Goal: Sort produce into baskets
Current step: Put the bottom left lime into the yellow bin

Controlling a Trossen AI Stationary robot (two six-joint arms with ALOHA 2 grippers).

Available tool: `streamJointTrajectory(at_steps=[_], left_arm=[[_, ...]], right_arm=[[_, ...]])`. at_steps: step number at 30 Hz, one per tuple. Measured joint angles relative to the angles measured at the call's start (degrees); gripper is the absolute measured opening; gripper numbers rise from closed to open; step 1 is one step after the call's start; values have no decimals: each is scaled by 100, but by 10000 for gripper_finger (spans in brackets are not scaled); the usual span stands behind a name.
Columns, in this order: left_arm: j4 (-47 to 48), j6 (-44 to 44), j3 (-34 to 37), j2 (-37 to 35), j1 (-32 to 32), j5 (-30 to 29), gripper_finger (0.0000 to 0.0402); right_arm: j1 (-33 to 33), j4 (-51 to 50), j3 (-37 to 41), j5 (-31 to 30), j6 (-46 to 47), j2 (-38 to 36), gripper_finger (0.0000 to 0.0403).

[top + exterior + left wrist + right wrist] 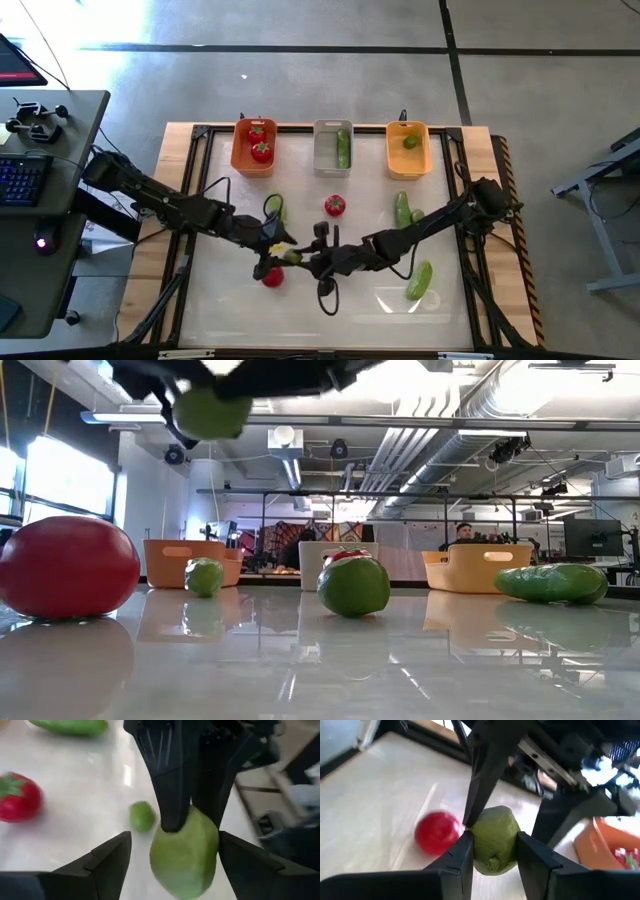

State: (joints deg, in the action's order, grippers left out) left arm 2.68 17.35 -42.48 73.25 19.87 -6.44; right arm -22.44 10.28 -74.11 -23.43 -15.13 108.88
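A green lime is held in the air above the table's near middle, between my two grippers. My right gripper is shut on it. My left gripper is open, with one finger on either side of the same lime. A red tomato lies on the table just below them. The orange-red basket holds two tomatoes. The pale grey basket holds a cucumber. The yellow-orange basket holds a lime. My right gripper pinches the lime's two opposite sides between its two fingers, coming from the table's right side. The lime is lifted clear of the table, as the low view shows. My left gripper: I cannot tell whether its open fingers touch the lime.
Loose on the table are a tomato, a cucumber with a lime beside it, a second cucumber at the near right, and a green piece by the left arm. A raised black frame edges the white work surface.
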Motion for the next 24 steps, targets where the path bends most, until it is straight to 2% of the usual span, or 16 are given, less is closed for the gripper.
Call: streamJointTrajectory(at_steps=[7, 13, 17, 24], left_arm=[[-1644, -434, 1135, 3, -58, -359, 281], [-2696, -750, 1712, -26, -333, -502, 281], [-3286, -987, 1917, -26, -606, -533, 280], [-3301, -1201, 1936, -26, -1175, -508, 278]], right_arm=[[21, -935, -2, -705, 869, -149, 107], [369, -2104, -2, -1303, 1716, -392, 107], [933, -3231, -6, -1353, 2314, -685, 107], [2350, -5258, -6, -1334, 2879, -1328, 108]])
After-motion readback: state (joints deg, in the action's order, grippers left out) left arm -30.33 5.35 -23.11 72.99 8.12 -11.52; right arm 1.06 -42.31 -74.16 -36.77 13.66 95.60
